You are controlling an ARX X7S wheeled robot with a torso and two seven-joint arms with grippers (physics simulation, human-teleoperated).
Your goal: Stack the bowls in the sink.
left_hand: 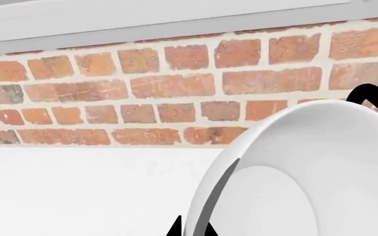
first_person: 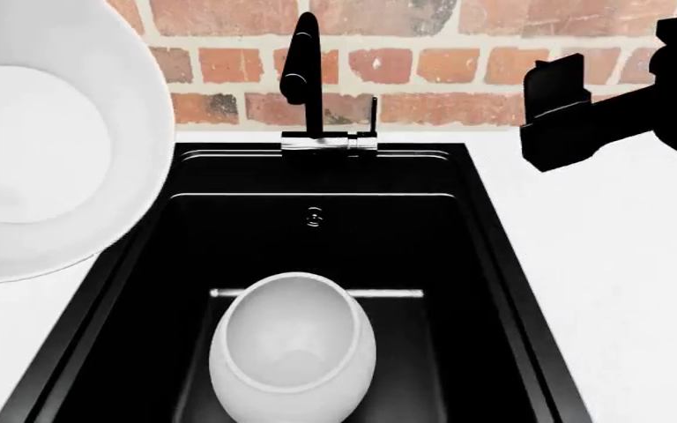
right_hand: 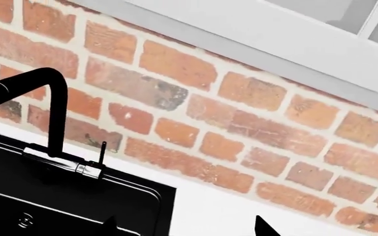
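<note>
One white bowl (first_person: 45, 141) is held high, close to the head camera at the left, above the counter beside the black sink (first_person: 497, 238). My left gripper (left_hand: 190, 230) is shut on this bowl's rim (left_hand: 307, 162), one fingertip on each side of the wall; the gripper itself is hidden behind the bowl in the head view. The second white bowl (first_person: 293, 348) lies tilted in the near part of the sink. My right gripper (first_person: 560, 110) is open and empty, raised over the counter right of the sink; its fingertips stand wide apart in the right wrist view (right_hand: 185, 228).
A tall black faucet (first_person: 303, 75) stands at the sink's back edge, with a small round metal fitting (first_person: 314, 217) on the basin below it. A red brick wall (first_person: 457, 53) runs behind. White countertop (first_person: 621, 291) lies on both sides of the sink.
</note>
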